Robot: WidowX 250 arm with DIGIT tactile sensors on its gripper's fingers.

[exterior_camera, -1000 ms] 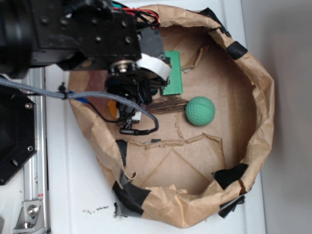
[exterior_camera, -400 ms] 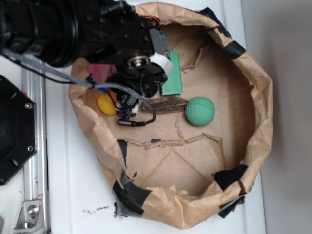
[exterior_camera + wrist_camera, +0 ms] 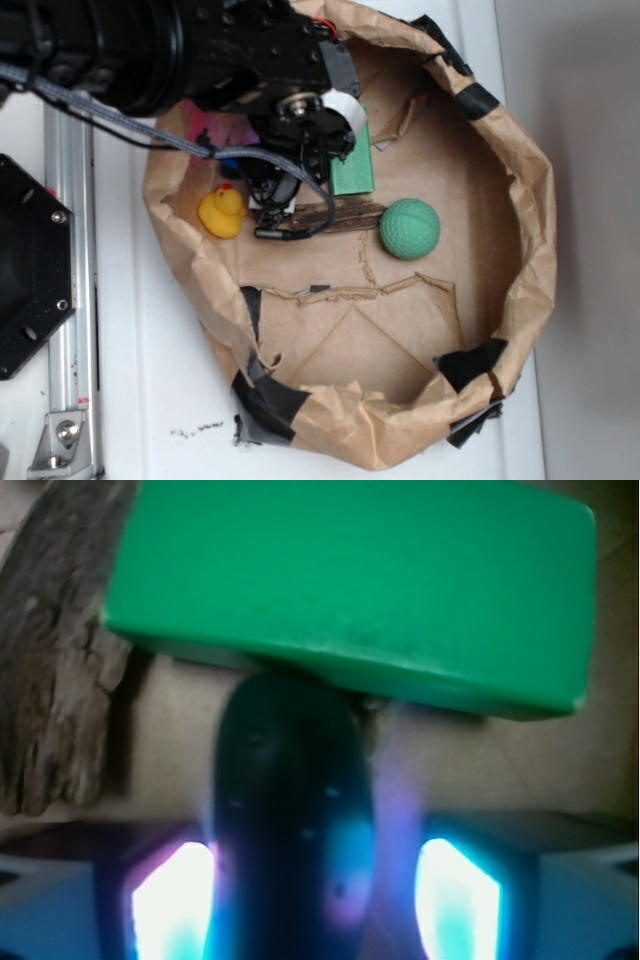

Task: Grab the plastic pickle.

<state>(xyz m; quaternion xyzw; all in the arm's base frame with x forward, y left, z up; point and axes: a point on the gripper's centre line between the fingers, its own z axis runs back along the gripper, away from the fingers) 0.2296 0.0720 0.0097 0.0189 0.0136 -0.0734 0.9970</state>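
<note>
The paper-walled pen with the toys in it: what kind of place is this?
Probably a robot lab bench, not a home. A ring of taped brown paper pens in toys: a yellow duck, a green ball, a green block. A metal rail runs alongside.

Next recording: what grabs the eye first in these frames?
The black robot arm fills the upper left of the exterior view, reaching into a crumpled brown paper bin. Inside it, a yellow duck and a green dimpled ball stand out. At the wrist, the dark pickle lies between the pincer's glowing fingers, against a green block.
</note>
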